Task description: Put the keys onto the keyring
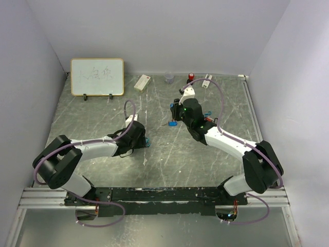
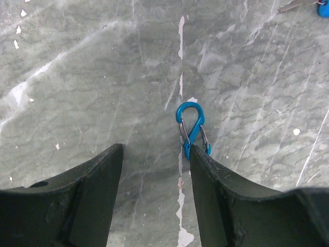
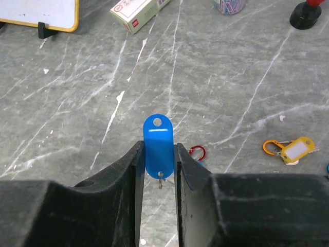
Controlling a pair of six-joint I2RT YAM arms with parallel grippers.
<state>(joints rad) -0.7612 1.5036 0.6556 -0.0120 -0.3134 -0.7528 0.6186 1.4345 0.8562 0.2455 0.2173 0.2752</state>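
The right gripper (image 3: 158,150) is closed tight on a blue tag (image 3: 158,135), its two dark fingers pressing the tag's long sides. The tag is a rounded plastic oblong, standing upright at the centre of the right wrist view. It has a small hole near its top and a pale line just below that. A thin metal link hangs from its lower end between the fingers, and no key blade can be seen. In the top view the tag (image 1: 172,123) shows as a small blue spot at the gripper's tip, right of centre.

The left gripper (image 2: 154,154) is partly open and holds nothing. A blue carabiner (image 2: 192,127) lies flat on the table (image 2: 77,77) just right of centre in the left wrist view. Its lower end is against the tip of the finger on the frame's right side.

Further out in the right wrist view, a red carabiner (image 3: 197,152) lies just right of the fingers, partly hidden. A yellow tag (image 3: 298,150) joined to an orange carabiner (image 3: 270,146) lies at the right edge. A whiteboard (image 3: 36,10) and a box (image 3: 139,7) stand along the top of the frame.
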